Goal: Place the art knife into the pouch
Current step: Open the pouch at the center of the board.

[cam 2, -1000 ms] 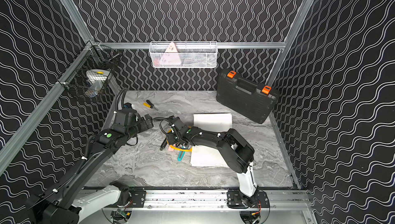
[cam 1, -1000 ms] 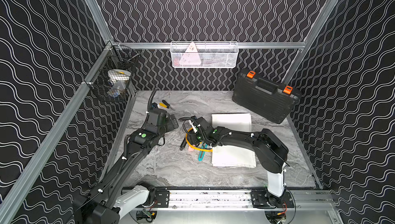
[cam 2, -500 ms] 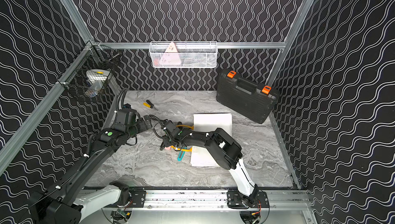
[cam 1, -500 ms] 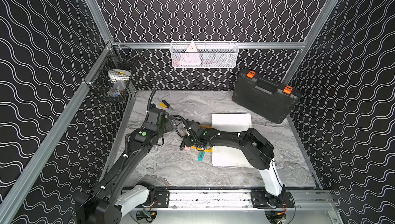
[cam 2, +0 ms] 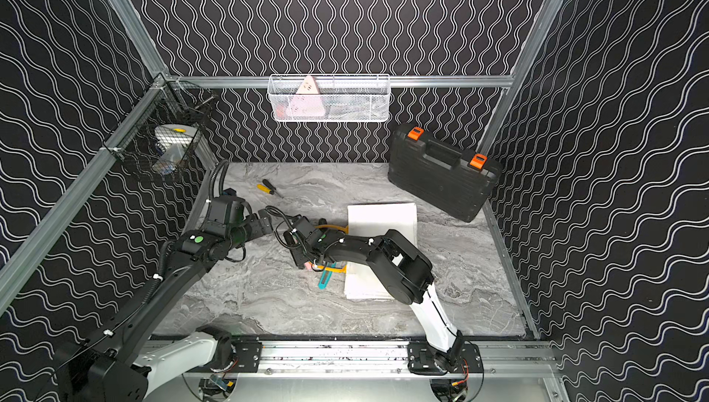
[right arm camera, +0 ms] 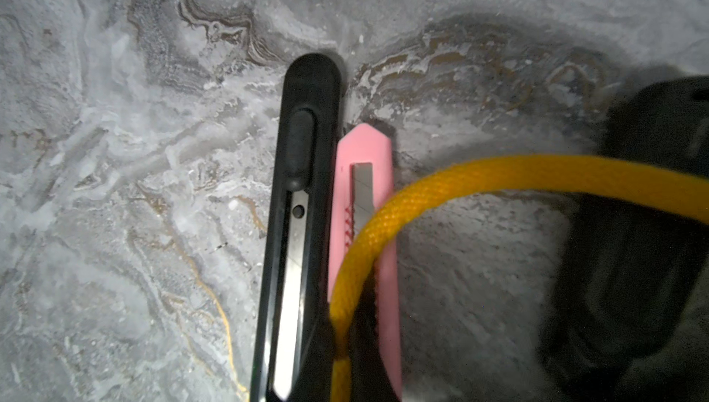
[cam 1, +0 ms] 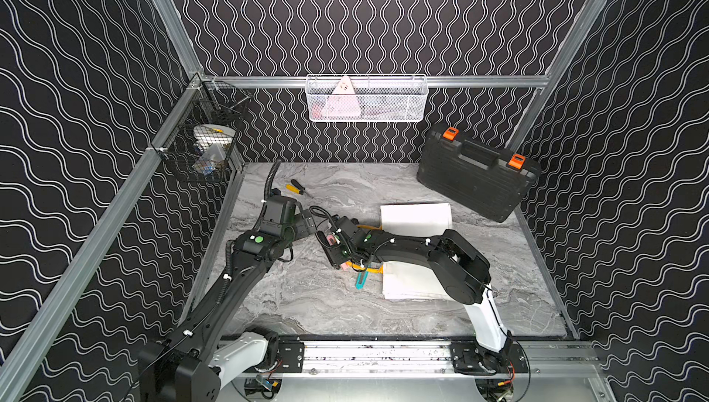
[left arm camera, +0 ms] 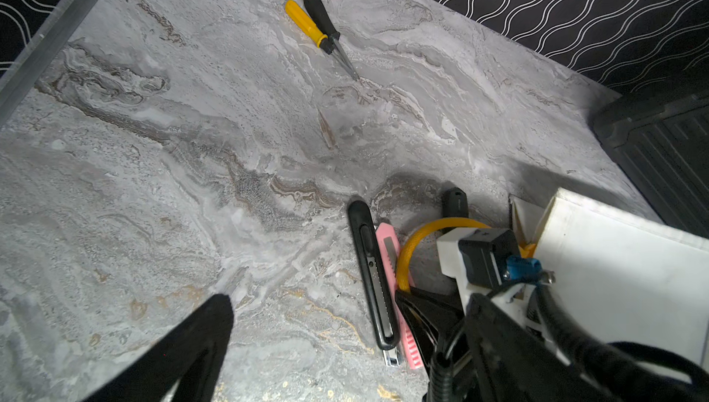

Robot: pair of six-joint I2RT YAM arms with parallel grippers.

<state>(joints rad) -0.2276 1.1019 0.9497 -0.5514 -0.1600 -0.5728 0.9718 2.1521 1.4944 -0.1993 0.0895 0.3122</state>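
Yellow handle (right arm camera: 498, 177) of pouch (cam 1: 416, 218) pinched in closed right jaws, pink knife (right arm camera: 364, 158) just beside; left jaws wide open.

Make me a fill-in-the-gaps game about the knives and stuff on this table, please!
1. The knife lying right beside the black knife is coloured ____.
2. The pouch has a loop handle coloured ____.
3. The black case has two latches coloured ____.
4. The wire basket hanging on the back rail is coloured ____.

Missing words: pink; yellow; orange; white.
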